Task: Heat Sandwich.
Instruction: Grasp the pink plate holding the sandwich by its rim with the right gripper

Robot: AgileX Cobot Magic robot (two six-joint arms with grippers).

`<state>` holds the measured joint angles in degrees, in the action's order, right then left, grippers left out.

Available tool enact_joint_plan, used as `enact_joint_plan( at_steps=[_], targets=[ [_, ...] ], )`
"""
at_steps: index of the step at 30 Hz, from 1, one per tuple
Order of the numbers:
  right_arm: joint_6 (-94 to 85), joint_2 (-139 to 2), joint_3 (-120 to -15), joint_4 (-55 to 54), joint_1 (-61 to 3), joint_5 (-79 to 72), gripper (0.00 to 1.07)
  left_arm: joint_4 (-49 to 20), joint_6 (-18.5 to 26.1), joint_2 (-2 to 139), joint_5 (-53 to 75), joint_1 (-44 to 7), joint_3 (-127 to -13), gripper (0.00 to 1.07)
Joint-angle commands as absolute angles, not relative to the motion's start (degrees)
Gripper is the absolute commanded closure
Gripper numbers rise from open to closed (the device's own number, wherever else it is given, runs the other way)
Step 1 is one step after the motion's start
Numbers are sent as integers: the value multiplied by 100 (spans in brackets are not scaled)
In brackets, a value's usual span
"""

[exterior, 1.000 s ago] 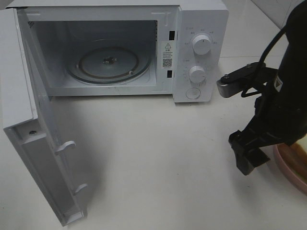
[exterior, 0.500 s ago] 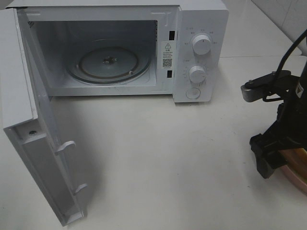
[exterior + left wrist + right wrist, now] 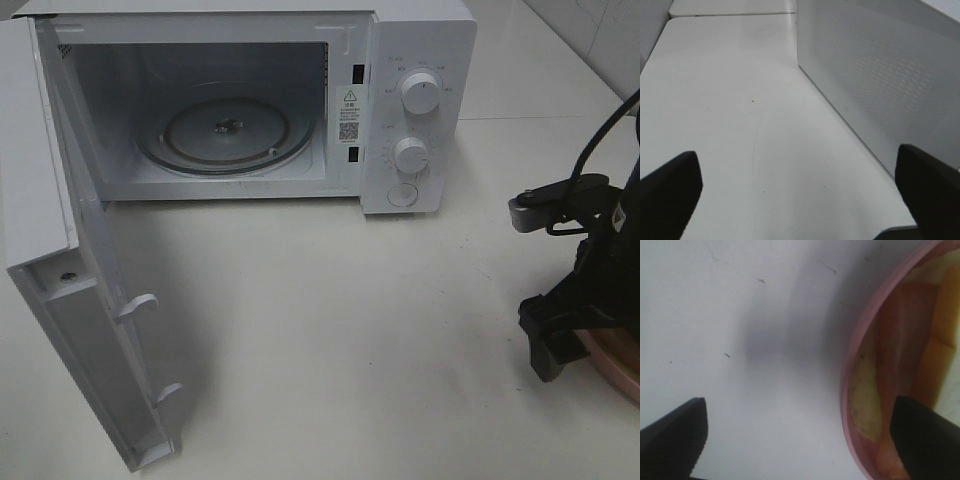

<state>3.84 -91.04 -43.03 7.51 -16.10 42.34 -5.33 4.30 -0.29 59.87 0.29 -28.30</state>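
- Right gripper (image 3: 797, 425): spread wide, gripping nothing; low over the table (image 3: 330, 330) at the far right of the high view.
- Sandwich (image 3: 866, 407): on the pink plate (image 3: 852, 375), at the right edge of the high view, well apart from the microwave (image 3: 420, 60); mostly hidden there behind the right arm (image 3: 610, 260).
- From the right wrist: pale bread with a tan edge just inside the plate's rim, orange-yellow filling further in; blurred, layers hard to tell apart.
- Straddling that rim: one finger (image 3: 925, 437) over the plate and sandwich, the other finger (image 3: 672, 437) over bare table, with the rim and the near edge of the bread between the two.
- Contact between the plate-side finger and the bread: cannot tell.
- Not clamped on sandwich or plate.
- Right arm: black, with a cable (image 3: 600, 130) looping up from it, covering most of the plate in the high view.
- Left gripper (image 3: 797, 170): likewise wide open and empty; out of the high view; over bare table, just beside a white dotted panel (image 3: 880, 75) standing on the table.
- Microwave: at the back of the table, door (image 3: 70, 330) swung open to the left, glass turntable (image 3: 225, 135) in view inside, two knobs (image 3: 420, 92) one above the other on the right-hand front, round button (image 3: 402, 194) beneath.
- Sandwich outside the microwave, off to the right of the knobs and nearer the camera.
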Motion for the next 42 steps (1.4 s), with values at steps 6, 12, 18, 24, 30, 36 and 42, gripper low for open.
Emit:
enact_joint_plan(
  at_steps=[6,12,18,24,30,36,42],
  targets=[
    [332,-9528,-4286,768,-1409,3707,14,-527,424,-120,5947,34,-2819,9],
    [304,-9683,-4286,733,-1197,3541,15,-527,424,-120,5947,34,-2819,9],
    [292,-10010,-4286,705,-1197,3363,16,-527,424,-120,5947,34,-2819,9],
    [292,-10176,-4286,773,-1197,3272,17,-527,424,-120,5947,34,-2819,9],
    [309,-10342,-4286,808,-1197,3226,20,-527,424,-120,5947,34,-2819,9],
    [493,-10353,-4286,980,-1197,3243,35,-527,424,-120,5947,34,-2819,9],
    [837,-10353,-4286,1243,-1197,3283,77,-527,424,-120,5947,34,-2819,9]
  ],
)
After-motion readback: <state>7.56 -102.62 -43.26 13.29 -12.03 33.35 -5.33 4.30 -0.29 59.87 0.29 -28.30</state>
